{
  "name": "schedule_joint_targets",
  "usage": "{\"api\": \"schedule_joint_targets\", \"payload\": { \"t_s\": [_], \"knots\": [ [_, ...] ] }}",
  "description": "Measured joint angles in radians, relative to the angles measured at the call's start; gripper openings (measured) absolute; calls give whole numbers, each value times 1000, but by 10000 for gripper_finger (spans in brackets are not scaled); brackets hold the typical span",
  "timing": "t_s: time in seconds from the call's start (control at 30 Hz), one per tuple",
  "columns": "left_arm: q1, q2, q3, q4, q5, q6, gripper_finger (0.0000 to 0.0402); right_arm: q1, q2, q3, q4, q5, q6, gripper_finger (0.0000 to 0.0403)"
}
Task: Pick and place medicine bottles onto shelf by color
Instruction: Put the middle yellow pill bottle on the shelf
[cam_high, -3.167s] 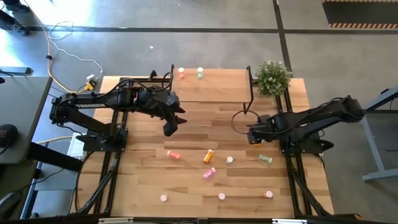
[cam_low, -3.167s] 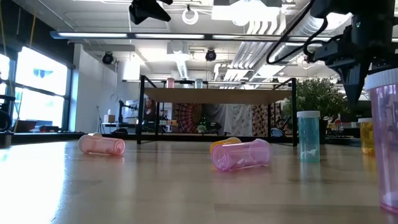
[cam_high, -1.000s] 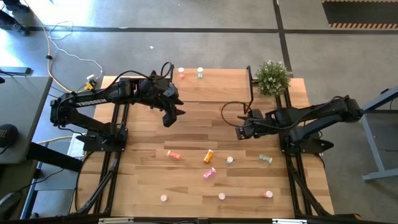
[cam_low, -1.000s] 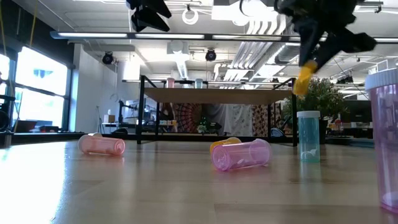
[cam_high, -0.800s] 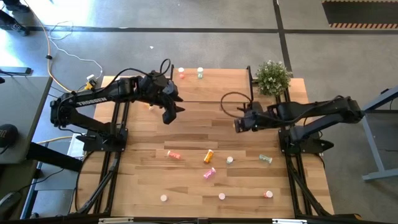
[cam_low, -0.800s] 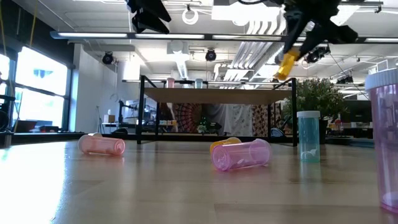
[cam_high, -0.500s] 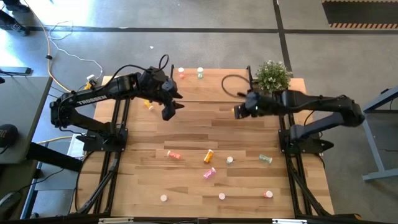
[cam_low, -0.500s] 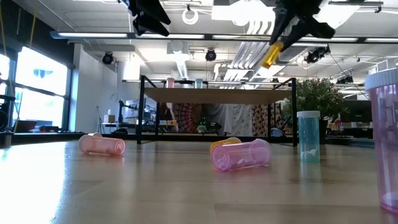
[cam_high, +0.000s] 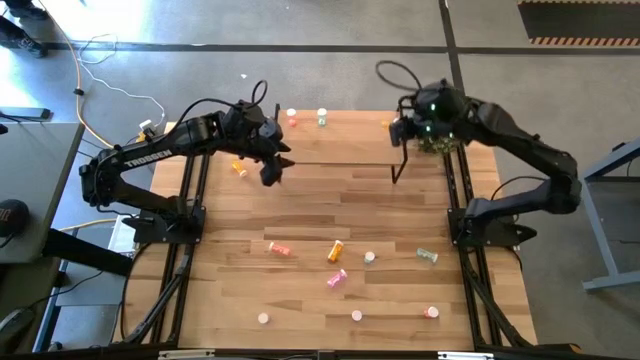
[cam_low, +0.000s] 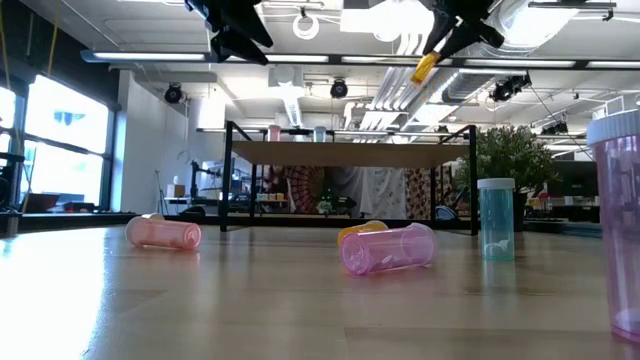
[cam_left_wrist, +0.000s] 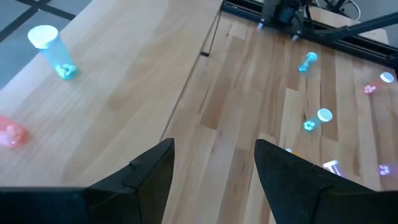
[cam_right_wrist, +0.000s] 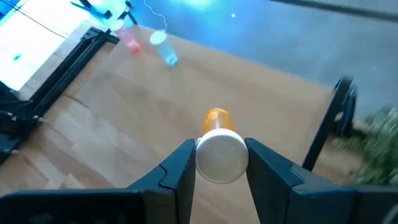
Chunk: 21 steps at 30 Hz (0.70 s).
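With 2 bottles standing on the shelf (cam_high: 350, 135), the right tool (cam_right_wrist: 217, 163) grips an orange bottle (cam_right_wrist: 219, 146) above its far right end; the left tool (cam_left_wrist: 211, 168) hovers open, empty. About 8 bottles wait on the counter (cam_high: 320, 210).

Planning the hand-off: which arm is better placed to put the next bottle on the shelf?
Right. Its claw already grips the orange bottle above the shelf. The left claw is open and empty, just off the shelf's front left corner.
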<state>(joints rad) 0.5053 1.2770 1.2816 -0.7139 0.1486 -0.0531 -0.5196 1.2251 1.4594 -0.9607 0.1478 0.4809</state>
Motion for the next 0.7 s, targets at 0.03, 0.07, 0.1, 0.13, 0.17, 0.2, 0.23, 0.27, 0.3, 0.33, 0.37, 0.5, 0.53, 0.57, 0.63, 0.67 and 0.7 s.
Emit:
{"api": "schedule_joint_targets", "payload": {
  "t_s": [0.03,0.07,0.1,0.13,0.17,0.2,0.23,0.27,0.3,0.33,0.37,0.5,0.53,0.57,0.63,0.67,0.7],
  "knots": [
    [3,0,0,0,0,-9,213,-24,15,20,0,-22,-35,114],
    [6,0,0,0,0,-22,213,-46,33,43,0,-40,-69,114],
    [7,0,0,0,-1,-34,213,-66,52,67,-7,-57,-103,114],
    [9,0,0,0,-1,-42,213,-86,74,92,-21,-69,-132,114],
    [11,0,0,0,-2,-48,213,-105,99,123,-41,-78,-161,114],
    [12,0,0,0,-2,-49,213,-122,123,153,-65,-84,-189,114],
    [12,0,0,0,-2,-54,213,-138,148,183,-89,-94,-216,114],
    [12,0,0,0,-2,-60,213,-152,174,215,-120,-99,-242,114],
    [12,0,0,0,-2,-68,213,-164,199,245,-154,-100,-270,114],
    [12,0,0,0,-3,-74,213,-175,226,274,-184,-104,-298,114],
    [12,0,0,0,-2,-76,213,-184,252,302,-213,-107,-324,114],
    [12,0,0,0,-3,-92,213,-215,354,407,-332,-140,-421,114],
    [12,0,0,0,-2,-94,213,-220,377,427,-355,-143,-447,114],
    [12,0,0,0,-2,-99,213,-222,399,445,-375,-145,-471,114],
    [12,0,0,0,-2,-103,213,-223,440,476,-405,-145,-514,114],
    [11,0,0,0,-2,-103,213,-223,458,487,-414,-145,-534,114],
    [11,0,0,0,-2,-105,213,-225,474,495,-423,-145,-550,114]
  ]
}}
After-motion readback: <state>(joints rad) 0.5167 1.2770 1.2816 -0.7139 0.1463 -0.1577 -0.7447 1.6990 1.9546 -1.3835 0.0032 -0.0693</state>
